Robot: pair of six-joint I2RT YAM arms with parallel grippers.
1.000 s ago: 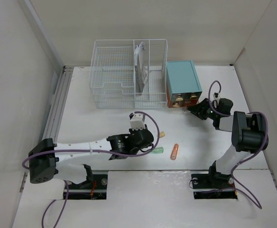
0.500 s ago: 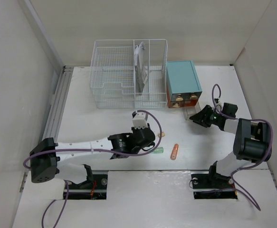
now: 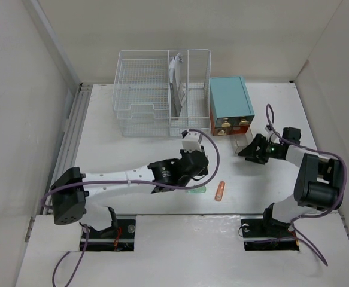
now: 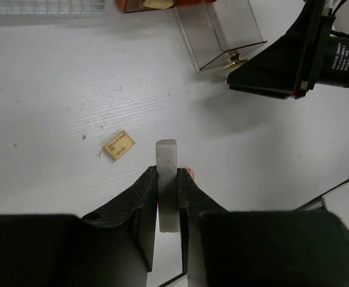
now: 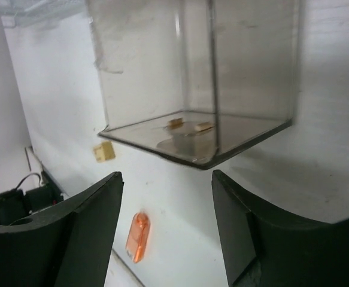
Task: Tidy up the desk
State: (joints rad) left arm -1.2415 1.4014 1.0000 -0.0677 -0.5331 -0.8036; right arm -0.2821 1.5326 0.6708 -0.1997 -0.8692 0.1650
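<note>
The left pincer [image 4: 166,174] is clamped on a pale bar [image 4: 166,152], over the white table [image 4: 54,89] spreading beneath both arms. Just ahead-left lies a tan tag [image 4: 119,145]. The right pincer [image 5: 166,179] stands apart, a clear drawer [image 5: 198,78] right before it.

Plain pale walls [image 3: 18,89] close in on three sides under soft, even light.
</note>
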